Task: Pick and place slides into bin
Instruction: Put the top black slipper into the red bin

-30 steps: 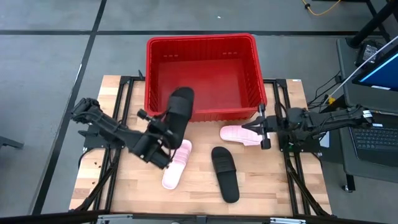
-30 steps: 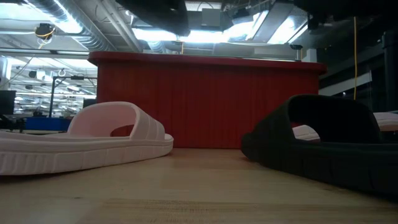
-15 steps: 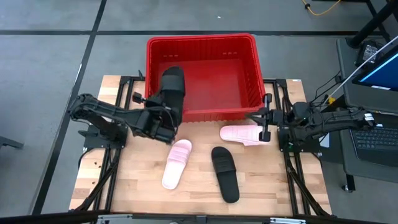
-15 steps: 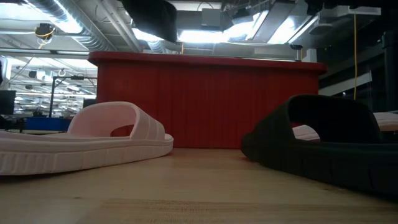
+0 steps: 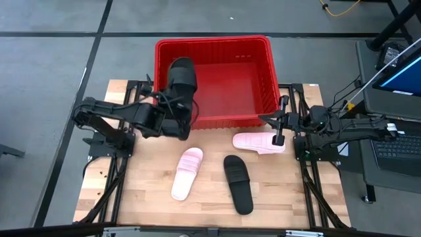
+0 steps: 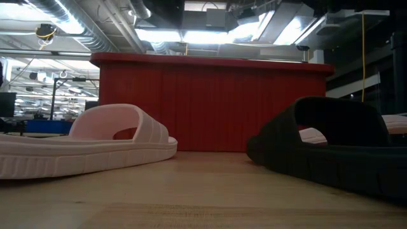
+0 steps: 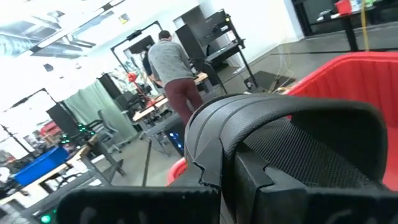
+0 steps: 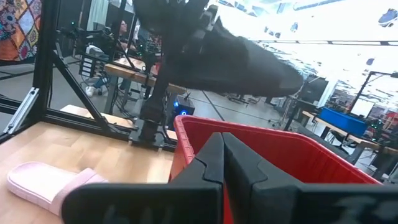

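From above, we have swung the left gripper (image 5: 176, 108) up from the wooden table (image 5: 131, 197) toward the large bright red ribbed plastic bin (image 5: 214, 46), and the matte black wide-strap slide sandal (image 5: 181, 78) clamped in it now hangs over the bin's near-left corner instead of over the boards. We judge the drop is close. The right gripper (image 5: 281, 122), fingers together and empty, waits beside the bin's right corner, near a pale pink slide (image 5: 258, 141). A second pale pink slide (image 5: 187, 172) and a second black slide (image 5: 238, 184) lie on the table.

At table height, the dark shape above the bin wall has left the frame.

The left wrist view shows our black slide over the red rim.

The right wrist view shows it raised beyond the bin.
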{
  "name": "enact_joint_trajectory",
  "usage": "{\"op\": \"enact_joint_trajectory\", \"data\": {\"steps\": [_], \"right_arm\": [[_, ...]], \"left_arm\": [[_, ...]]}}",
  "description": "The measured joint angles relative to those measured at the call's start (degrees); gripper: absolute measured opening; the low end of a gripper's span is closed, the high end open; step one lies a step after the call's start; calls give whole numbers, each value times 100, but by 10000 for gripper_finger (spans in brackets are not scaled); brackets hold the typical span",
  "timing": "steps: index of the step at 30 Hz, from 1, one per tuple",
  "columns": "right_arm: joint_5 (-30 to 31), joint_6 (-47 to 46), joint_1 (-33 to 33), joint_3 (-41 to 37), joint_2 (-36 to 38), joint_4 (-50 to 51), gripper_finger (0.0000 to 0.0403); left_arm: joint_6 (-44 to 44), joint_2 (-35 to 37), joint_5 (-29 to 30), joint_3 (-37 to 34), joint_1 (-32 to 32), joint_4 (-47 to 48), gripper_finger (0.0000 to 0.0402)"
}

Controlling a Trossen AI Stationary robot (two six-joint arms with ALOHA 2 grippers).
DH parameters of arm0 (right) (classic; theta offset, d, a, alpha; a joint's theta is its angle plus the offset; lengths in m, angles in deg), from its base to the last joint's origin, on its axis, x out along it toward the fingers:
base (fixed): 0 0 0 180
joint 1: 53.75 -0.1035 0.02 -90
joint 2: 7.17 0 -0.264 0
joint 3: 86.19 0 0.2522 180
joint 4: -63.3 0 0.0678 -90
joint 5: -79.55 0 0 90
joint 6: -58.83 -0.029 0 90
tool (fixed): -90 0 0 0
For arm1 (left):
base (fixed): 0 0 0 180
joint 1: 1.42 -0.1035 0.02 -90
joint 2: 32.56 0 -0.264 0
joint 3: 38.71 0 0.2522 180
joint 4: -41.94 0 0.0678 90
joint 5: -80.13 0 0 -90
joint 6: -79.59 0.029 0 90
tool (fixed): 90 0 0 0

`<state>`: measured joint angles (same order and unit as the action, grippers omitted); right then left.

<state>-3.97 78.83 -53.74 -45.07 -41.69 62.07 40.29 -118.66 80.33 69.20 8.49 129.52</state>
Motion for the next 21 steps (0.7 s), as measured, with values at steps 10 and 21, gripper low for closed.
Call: {"op": "enact_joint_trajectory", "data": {"steps": [10, 21], "right_arm": [[-9, 266, -2, 0, 0, 57, 6], [-9, 260, -4, 0, 2, 175, 6]], "left_arm": [[1495, 0, -13, 278, -44, -958, 5], [6363, 33, -2499, 280, -847, -6179, 4]]}}
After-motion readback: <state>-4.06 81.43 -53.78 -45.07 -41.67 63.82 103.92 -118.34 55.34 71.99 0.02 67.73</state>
